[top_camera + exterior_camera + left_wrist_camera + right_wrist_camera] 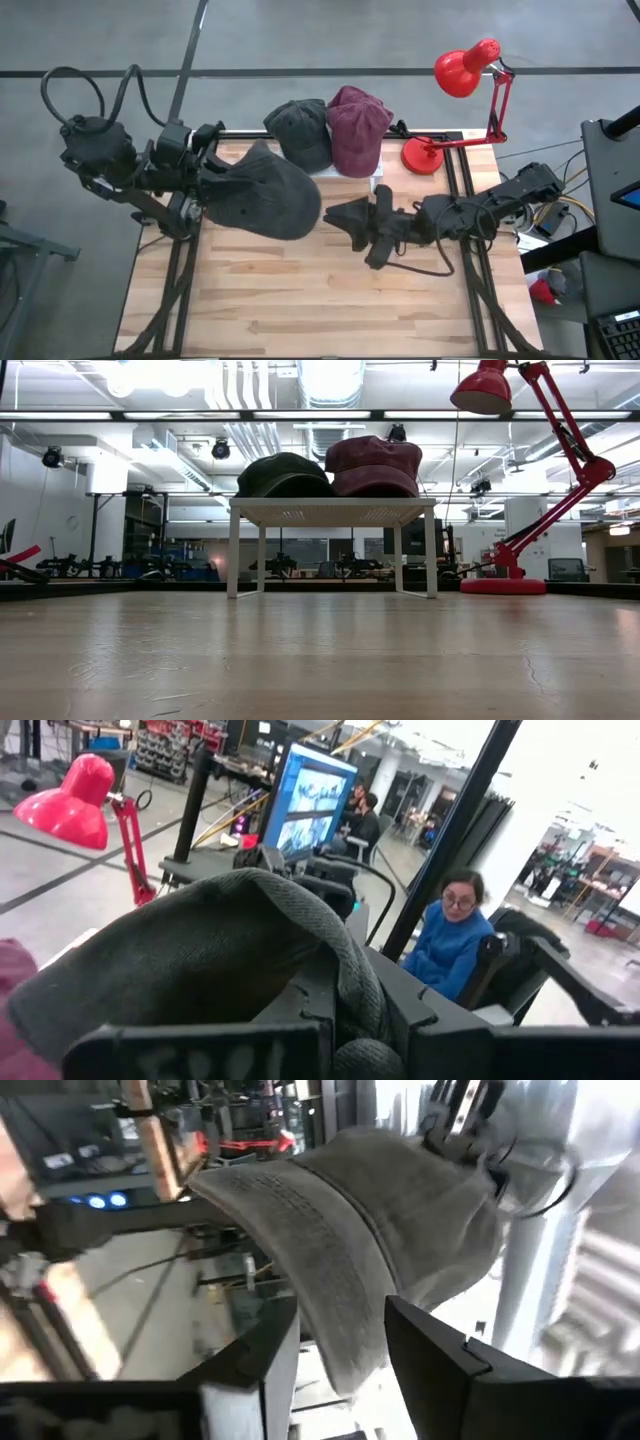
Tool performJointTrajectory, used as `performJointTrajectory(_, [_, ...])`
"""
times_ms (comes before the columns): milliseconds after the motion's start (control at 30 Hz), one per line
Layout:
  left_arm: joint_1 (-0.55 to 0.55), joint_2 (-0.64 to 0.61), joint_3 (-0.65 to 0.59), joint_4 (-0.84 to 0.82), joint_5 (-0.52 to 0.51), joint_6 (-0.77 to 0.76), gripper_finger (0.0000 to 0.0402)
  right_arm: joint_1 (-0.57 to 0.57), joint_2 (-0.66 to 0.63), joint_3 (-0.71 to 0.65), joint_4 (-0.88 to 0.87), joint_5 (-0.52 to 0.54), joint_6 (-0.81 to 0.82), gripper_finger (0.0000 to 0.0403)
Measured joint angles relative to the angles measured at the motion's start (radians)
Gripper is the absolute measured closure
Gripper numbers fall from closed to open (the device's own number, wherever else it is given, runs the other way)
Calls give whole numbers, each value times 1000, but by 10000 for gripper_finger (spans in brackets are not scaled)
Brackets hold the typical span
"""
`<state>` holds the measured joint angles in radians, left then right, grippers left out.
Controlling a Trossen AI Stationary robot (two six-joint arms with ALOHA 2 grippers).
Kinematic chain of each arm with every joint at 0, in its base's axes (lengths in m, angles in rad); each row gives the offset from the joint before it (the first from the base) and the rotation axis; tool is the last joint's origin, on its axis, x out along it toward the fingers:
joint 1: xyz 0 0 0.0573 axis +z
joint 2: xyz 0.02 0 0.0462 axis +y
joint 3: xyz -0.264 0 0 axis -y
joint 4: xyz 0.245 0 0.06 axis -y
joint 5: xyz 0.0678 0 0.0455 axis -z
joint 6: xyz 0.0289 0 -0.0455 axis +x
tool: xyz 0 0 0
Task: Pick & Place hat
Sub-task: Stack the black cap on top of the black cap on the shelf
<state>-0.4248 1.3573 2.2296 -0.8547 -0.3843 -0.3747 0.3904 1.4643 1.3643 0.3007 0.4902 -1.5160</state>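
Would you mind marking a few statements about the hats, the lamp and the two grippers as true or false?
1. Both grippers grip the same dark grey hat. True: the left gripper holds its crown side, the right gripper its brim.
2. The held hat rests flat on the table. False: the low view shows bare wood, so it hangs above the table.
3. Two hats sit on the small white stand. True: a dark hat beside a maroon hat.
4. The red lamp stands at the table's near left corner. False: it stands at the far right corner.
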Motion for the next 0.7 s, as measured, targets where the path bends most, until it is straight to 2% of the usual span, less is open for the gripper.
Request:
performJointTrajectory(200, [0, -5, 5, -74, 1, -1, 371, -43, -3, -33, -17, 7, 230, 240])
performJointTrajectory(300, [0, -6, 5, -101, 1, 4, 371, -87, -10, -41, -101, 4, 420, 238])
performJointTrajectory(367, [0, -6, 5, -124, 1, 6, 371, -132, -10, -42, -198, -47, 590, 241])
performJointTrajectory(433, [0, -6, 4, -141, 1, 17, 371, -188, -11, -47, -304, -176, 784, 245])
performJointTrajectory(500, [0, -6, 4, -151, 1, 43, 370, -251, -11, -59, -370, -360, 962, 251])
performJointTrajectory(600, [0, -4, 4, -158, 1, 101, 370, -354, -11, -95, -388, -701, 1187, 259])
performJointTrajectory(700, [4, 7, 4, -158, 2, 150, 370, -447, -10, -155, -335, -1067, 1366, 268])
